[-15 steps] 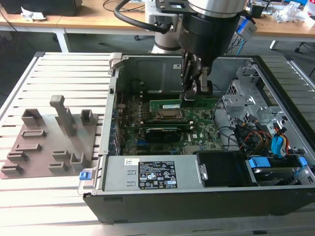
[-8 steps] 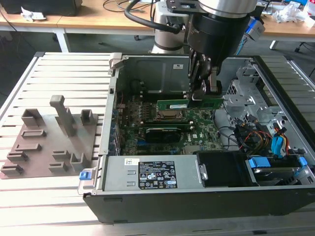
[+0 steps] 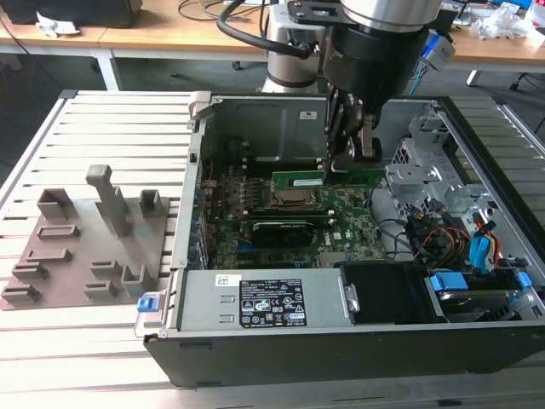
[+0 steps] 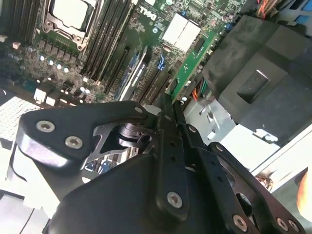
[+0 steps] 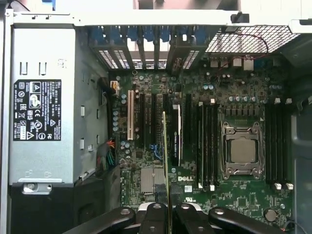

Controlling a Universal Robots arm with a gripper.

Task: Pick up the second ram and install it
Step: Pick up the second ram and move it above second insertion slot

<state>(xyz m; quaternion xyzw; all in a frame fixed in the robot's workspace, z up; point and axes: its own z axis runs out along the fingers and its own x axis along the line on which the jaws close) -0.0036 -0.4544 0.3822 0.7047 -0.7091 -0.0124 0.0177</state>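
We see the black gripper pinching the long green ram stick inside the open black computer case.
Its fingers clamp the stick, which stands on edge over the green motherboard, near the silver CPU socket and a black expansion card; we cannot tell whether it touches a slot. The case sits on a slatted metal table beside a grey fixture plate; wooden desks stand behind.
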